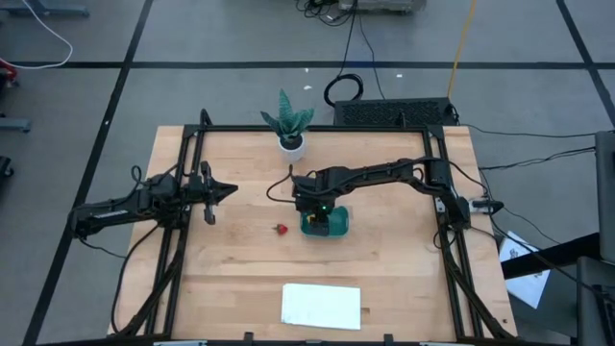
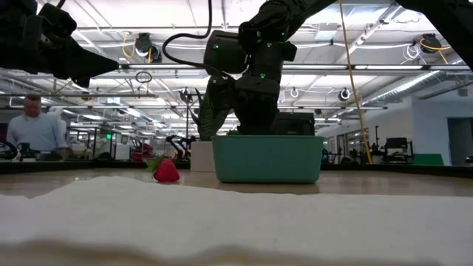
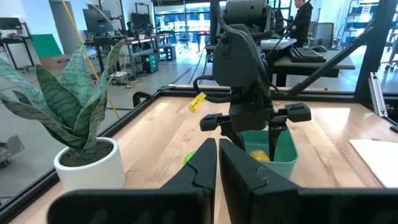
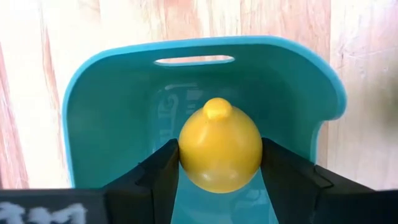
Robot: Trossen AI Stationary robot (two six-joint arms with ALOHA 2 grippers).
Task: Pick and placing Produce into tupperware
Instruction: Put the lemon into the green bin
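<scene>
The teal tupperware (image 1: 327, 225) stands mid-table; it also shows in the low view (image 2: 267, 159). My right gripper (image 4: 219, 163) reaches down into it from above, shut on the yellow lemon (image 4: 219, 152). The red strawberry (image 1: 281, 230) lies on the wood left of the tupperware, also seen in the low view (image 2: 165, 171). A bit of the strawberry's green top (image 3: 188, 158) peeks out beside the tupperware (image 3: 273, 146) in the left wrist view. My left gripper (image 1: 227, 189) hovers shut over the table's left part, holding nothing. My right gripper pinches the lemon between its two fingers, one pad on each side of its widest part (image 4: 186, 155). The fingers come from above, pointing down into the tupperware. The lemon's nub end (image 4: 217, 109) points away from the wrist. Whether the lemon touches the tupperware's floor cannot be told.
A potted plant in a white pot (image 1: 290, 133) stands near the far edge, just behind the tupperware. A flat white sheet (image 1: 321, 305) lies at the near edge. Black frame rails (image 1: 188, 183) border the table. A person (image 2: 35, 129) stands in the room beyond.
</scene>
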